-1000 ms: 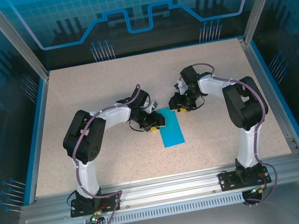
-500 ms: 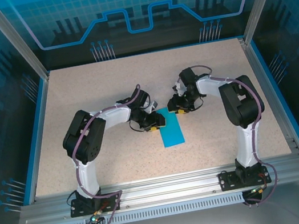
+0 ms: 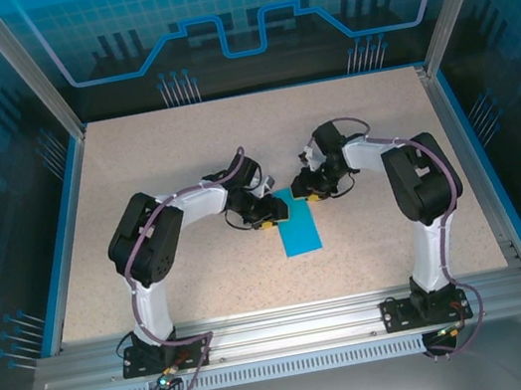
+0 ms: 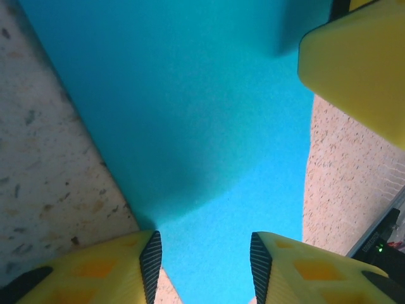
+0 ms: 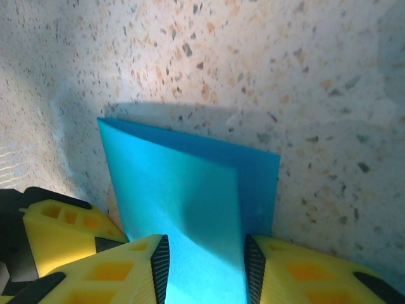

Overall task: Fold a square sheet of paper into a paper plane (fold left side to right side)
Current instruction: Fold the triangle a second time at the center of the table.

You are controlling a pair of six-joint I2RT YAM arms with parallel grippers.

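**A:** From above, where to look for the sheet of paper [image 3: 300, 232]?

**B:** Middle of the table [image 3: 164, 161], folded narrow, long axis running near to far. Far end flanked by the left gripper [image 3: 269, 213] and the right gripper [image 3: 312, 190], both equally close.

**A:** And through the left wrist?

**B:** Jaws apart, blue straight ahead and spreading past both tips. No pinch visible.

**A:** Right wrist?

**B:** Parted too, folded layers running into the gap. Contact impossible to tell. Probably for the left to carry its edge rightward.
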